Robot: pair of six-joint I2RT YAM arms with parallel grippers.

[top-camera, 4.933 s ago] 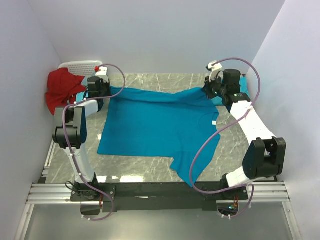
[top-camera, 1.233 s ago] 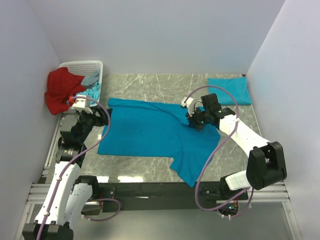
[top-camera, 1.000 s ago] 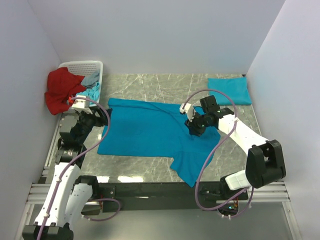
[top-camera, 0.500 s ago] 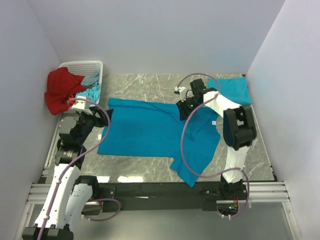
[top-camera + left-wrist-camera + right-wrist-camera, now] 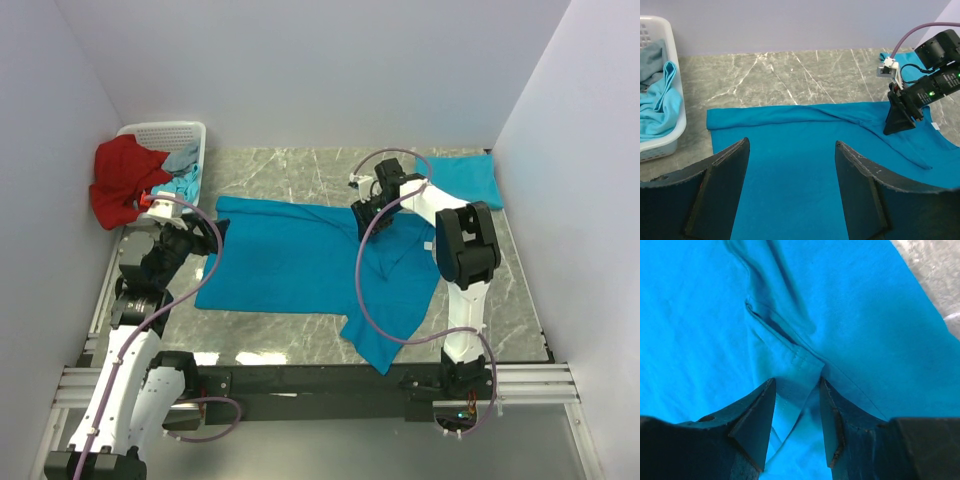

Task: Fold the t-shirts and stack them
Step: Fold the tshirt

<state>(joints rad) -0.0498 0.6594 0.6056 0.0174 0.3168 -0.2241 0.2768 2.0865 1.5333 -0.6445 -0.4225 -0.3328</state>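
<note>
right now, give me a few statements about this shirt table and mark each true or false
1. The left hand is open and holds nothing. True.
2. The spread t-shirt is red. False: it is teal-blue; the red cloth hangs over the basket.
3. A folded t-shirt lies at the far right corner of the table. True.
4. The basket is empty. False: light blue cloth lies in it.
5. The right hand is over bare marble. False: it is over the spread t-shirt, its jaws either side of a hemmed flap.
</note>
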